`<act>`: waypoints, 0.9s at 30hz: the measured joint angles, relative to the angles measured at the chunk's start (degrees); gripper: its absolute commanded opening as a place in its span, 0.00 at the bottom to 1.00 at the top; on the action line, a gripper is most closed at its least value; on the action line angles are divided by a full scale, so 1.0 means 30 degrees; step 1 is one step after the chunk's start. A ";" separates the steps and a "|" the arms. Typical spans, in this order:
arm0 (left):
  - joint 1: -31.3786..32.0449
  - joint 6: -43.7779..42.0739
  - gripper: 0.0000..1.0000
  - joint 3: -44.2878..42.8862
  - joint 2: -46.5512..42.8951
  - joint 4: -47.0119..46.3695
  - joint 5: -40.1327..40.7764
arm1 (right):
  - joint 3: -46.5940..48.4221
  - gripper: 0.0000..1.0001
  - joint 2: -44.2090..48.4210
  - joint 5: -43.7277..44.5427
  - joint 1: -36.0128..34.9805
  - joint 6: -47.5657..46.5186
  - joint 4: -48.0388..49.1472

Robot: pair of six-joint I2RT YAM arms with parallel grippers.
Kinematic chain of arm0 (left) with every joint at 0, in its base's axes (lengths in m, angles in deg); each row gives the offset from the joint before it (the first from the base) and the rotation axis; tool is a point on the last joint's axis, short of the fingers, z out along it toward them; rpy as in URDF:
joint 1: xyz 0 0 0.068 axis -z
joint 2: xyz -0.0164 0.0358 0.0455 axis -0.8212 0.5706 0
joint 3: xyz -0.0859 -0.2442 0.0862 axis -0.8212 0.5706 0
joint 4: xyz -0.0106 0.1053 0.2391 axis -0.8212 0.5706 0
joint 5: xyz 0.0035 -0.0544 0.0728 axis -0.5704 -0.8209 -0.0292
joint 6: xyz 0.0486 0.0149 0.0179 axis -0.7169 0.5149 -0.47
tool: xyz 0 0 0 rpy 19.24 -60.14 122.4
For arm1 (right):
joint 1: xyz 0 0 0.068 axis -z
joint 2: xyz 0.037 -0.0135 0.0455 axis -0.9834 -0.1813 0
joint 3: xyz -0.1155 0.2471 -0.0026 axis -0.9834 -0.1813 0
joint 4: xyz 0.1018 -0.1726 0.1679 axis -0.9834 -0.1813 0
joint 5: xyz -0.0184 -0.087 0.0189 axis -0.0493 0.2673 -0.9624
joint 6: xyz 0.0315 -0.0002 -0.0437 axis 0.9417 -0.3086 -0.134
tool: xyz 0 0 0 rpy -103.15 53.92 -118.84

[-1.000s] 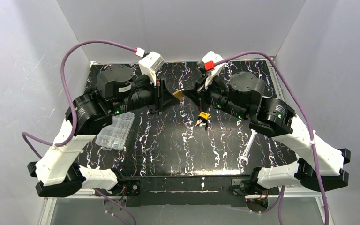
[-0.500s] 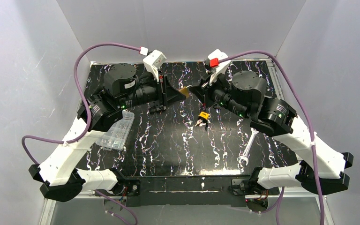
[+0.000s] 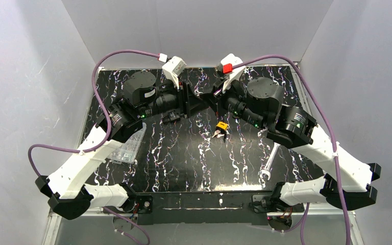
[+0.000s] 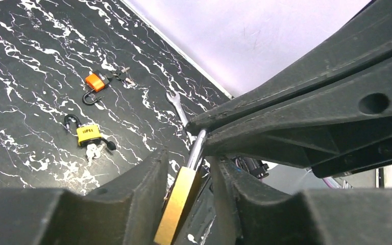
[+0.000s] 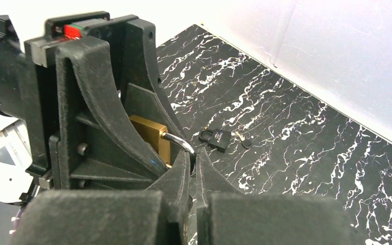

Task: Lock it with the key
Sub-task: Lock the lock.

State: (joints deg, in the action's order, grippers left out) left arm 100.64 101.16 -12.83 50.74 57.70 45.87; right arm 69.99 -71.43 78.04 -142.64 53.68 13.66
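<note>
Brass padlock (image 4: 177, 201), shackle (image 4: 196, 150) in right hand (image 5: 193, 159)

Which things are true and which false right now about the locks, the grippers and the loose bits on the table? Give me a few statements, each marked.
1. The right gripper is shut on the shackle of the brass padlock. True.
2. The yellow padlock sits between the fingers of the left gripper. False: it lies on the table; the brass padlock is the one between those fingers.
3. The wrench lies flat on the table beside the right arm. True.
4. The clear parts box is next to the wrench. False: it sits across the table, by the left arm.
</note>
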 measured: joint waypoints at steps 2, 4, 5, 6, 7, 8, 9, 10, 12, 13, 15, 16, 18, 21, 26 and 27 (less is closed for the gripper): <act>0.0000 -0.0073 0.44 0.0240 -0.0007 -0.0117 0.0007 | 0.0022 0.01 -0.0044 -0.0022 -0.0029 -0.0080 0.0066; -0.0007 -0.0131 0.49 0.0393 -0.0015 -0.0211 0.0000 | 0.0160 0.01 -0.0211 0.0000 -0.0036 -0.0204 0.0036; -0.0015 -0.0189 0.51 0.0474 -0.0044 -0.0313 0.0000 | 0.0255 0.01 -0.0299 0.0036 -0.0036 -0.0299 0.0029; -0.0029 -0.0233 0.53 0.0561 -0.0087 -0.0379 0.0000 | 0.0328 0.01 -0.0386 0.0080 -0.0036 -0.0430 0.0022; -0.0073 -0.0306 0.56 0.0619 -0.0146 -0.0408 -0.0007 | 0.0372 0.01 -0.0459 0.0138 -0.0066 -0.0605 0.0029; -0.0095 -0.0379 0.58 0.0641 -0.0189 -0.0408 -0.0007 | 0.0386 0.01 -0.0495 0.0182 -0.0087 -0.0670 0.0022; -0.0131 -0.0481 0.61 0.0648 -0.0270 -0.0401 -0.0015 | 0.0393 0.01 -0.0503 0.0226 -0.0102 -0.0758 0.0029; -0.0189 -0.0605 0.63 0.0648 -0.0379 -0.0430 -0.0015 | 0.0393 0.01 -0.0503 0.0255 -0.0102 -0.0903 0.0007; -0.0379 -0.0947 0.67 0.0648 -0.0678 -0.0452 -0.0036 | 0.0393 0.01 -0.0503 0.0262 -0.0102 -0.1093 -0.0058; -0.0495 -0.1115 0.68 0.0648 -0.0736 -0.0437 -0.0138 | 0.0393 0.01 -0.0503 0.0255 -0.0080 -0.1100 -0.0073; -0.0954 -0.1566 0.68 0.0648 -0.0758 -0.0087 -0.0889 | 0.0393 0.01 -0.0503 0.0204 0.0168 -0.1100 -0.0153; -0.1195 -0.1727 0.68 0.0648 -0.0758 0.0131 -0.1362 | 0.0393 0.01 -0.0495 0.0087 0.0415 -0.1093 -0.0284; -0.1829 -0.2076 0.67 0.0648 -0.0758 0.0466 -0.2455 | 0.0386 0.01 -0.0423 -0.0211 0.0838 -0.1078 -0.0685; -0.3191 -0.2288 0.65 0.0648 -0.0882 0.0772 -0.4634 | 0.0350 0.01 0.0262 -0.0801 0.1239 -0.1071 -0.1224; -0.4371 -0.2193 0.65 0.0648 -0.1093 0.0750 -0.6579 | 0.0306 0.01 0.1049 -0.1501 0.1406 -0.0984 -0.1647; -0.4561 -0.2120 0.65 0.0648 -0.1122 0.0721 -0.6936 | 0.0306 0.01 0.1195 -0.1683 0.1421 -0.0947 -0.1756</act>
State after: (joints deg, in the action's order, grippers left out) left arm 86.95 94.80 -10.88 47.38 59.87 25.07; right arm 70.91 -67.85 72.99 -138.38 50.84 8.39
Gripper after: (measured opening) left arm 0.653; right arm 0.044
